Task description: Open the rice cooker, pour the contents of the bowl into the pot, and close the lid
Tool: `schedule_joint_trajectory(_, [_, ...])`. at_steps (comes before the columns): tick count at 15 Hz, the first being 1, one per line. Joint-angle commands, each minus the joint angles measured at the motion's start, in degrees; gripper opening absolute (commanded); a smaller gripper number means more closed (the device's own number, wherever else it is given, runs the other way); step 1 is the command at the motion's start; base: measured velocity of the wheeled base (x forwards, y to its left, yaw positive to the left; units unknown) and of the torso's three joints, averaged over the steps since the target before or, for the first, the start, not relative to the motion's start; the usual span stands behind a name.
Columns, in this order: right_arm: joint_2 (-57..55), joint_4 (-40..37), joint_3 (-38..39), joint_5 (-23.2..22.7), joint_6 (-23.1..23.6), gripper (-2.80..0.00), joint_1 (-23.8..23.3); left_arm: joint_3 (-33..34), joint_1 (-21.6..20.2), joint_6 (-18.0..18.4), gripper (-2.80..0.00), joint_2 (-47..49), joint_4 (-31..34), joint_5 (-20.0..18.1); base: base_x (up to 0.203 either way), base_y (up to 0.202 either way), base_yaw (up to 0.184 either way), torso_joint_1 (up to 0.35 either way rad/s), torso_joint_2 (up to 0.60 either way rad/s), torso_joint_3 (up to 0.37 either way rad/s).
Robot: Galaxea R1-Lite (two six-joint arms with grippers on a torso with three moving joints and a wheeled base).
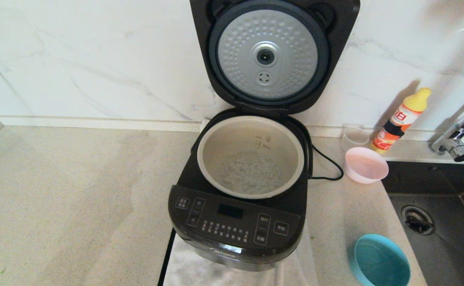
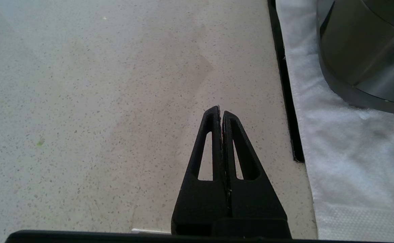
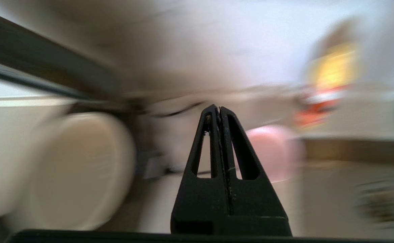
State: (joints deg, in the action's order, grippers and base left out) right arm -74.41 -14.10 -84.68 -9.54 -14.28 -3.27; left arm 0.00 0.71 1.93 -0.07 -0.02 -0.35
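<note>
The black rice cooker [image 1: 236,226] stands open on the counter. Its lid [image 1: 343,31] is tipped up against the wall and shows the silver dimpled disc [image 1: 267,55]. The pale pot [image 1: 236,133] holds whitish grains [image 1: 252,171] at its bottom. An empty-looking pink bowl [image 1: 366,165] sits to the cooker's right, and a blue bowl [image 1: 379,261] sits at the front right. Neither arm appears in the head view. My left gripper [image 2: 221,111] is shut and empty over bare counter beside the cooker's base [image 2: 369,57]. My right gripper [image 3: 218,108] is shut and empty, with the pink bowl [image 3: 271,152] blurred beyond it.
A yellow-capped bottle [image 1: 401,119] and a clear glass [image 1: 354,135] stand by the wall. The sink [image 1: 434,222] and faucet [image 1: 458,139] are at the right. A white cloth [image 2: 352,152] lies under the cooker, with a flat black strip [image 2: 286,84] along its edge.
</note>
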Motion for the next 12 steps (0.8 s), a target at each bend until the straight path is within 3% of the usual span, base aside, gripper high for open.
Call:
schedule_joint_trajectory(1, [-9.1,-11.9,-13.3,-9.8,-7.7,-2.80,0.0,0.1,0.0,0.0,-2.80,0.1,0.0,0.0,0.000,0.000,0.000,0.000,0.00,0.000])
schedule_joint_trajectory(3, [-16.4,-18.5,-23.1,-20.4,-13.4,-2.80,-0.3,0.1,0.0,0.0,-2.80,0.1,0.0,0.0,0.000,0.000,0.000,0.000,0.00,0.000])
schedule_joint_trajectory(4, [-19.2,-19.7,-25.3,-26.5,-16.1,-2.80,-0.5,0.1,0.0,0.0,-2.80,0.1,-0.1,0.0,0.000,0.000,0.000,0.000,0.00,0.000])
schedule_joint_trajectory(6, [-23.5,-17.9,-26.2,-33.9,-19.1,-2.80,-0.4,0.1,0.0,0.0,-2.80,0.1,0.0,0.0,0.000,0.000,0.000,0.000,0.00,0.000])
schedule_joint_trajectory(12, [-31.2,-2.6,-26.3,-40.2,-23.9,-2.80,0.0,0.1,0.0,0.0,-2.80,0.1,0.0,0.0,0.000,0.000,0.000,0.000,0.00,0.000])
